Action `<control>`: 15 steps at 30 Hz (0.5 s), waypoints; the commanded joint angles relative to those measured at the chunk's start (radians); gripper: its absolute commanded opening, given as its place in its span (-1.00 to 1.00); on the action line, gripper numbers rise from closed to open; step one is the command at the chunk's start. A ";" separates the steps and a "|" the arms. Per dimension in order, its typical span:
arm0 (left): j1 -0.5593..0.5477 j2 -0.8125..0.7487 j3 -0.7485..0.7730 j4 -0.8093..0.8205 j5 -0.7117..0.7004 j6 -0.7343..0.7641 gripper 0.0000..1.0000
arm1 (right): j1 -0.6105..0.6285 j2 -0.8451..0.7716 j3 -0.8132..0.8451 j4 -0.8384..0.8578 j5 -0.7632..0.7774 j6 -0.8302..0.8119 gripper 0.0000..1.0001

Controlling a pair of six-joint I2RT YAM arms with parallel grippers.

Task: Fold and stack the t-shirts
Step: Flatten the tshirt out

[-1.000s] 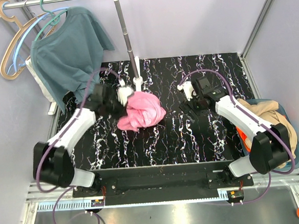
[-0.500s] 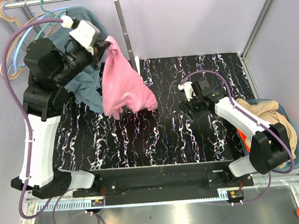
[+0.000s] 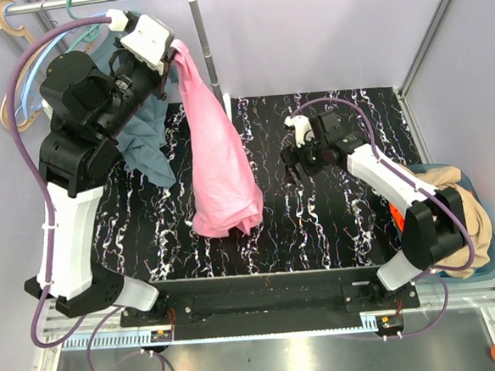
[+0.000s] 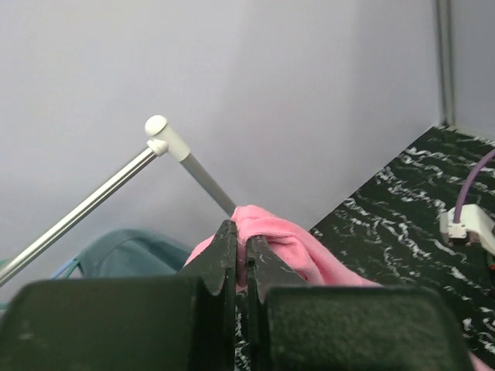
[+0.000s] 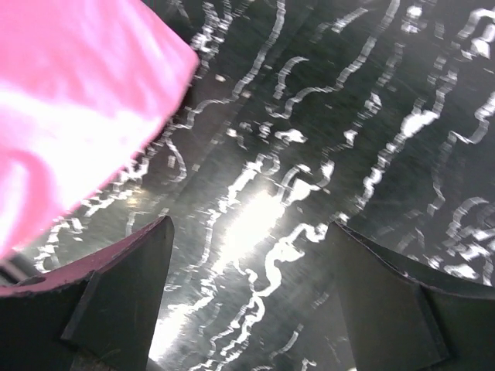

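Top external view: the left gripper (image 3: 171,65) is raised high above the far-left corner of the table (image 3: 336,230), its jaws clenched on a bunch of the pink t-shirt (image 3: 221,170). The shirt hangs in a long drape, its lower end over the table's middle; whether it touches the table I cannot tell. The right gripper (image 3: 297,158) sits low over the table, right of centre, jaws spread wide and holding nothing. The tan t-shirt (image 3: 452,190) and orange t-shirt (image 3: 396,220) lie in a bin (image 3: 493,262) off the table's right edge.
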 commanded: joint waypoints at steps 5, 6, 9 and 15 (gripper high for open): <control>-0.032 0.000 0.156 0.142 -0.199 0.172 -1.00 | 0.000 0.062 0.040 0.007 -0.069 0.032 0.78; -0.037 0.003 0.157 0.158 -0.213 0.214 -1.00 | 0.000 0.067 0.039 0.002 -0.079 0.034 0.78; -0.037 0.000 0.108 0.256 -0.282 0.309 -1.00 | 0.001 0.088 0.036 -0.014 -0.125 0.038 0.76; -0.037 -0.029 -0.042 0.351 -0.342 0.361 -1.00 | 0.044 0.099 0.042 -0.019 -0.150 0.048 0.73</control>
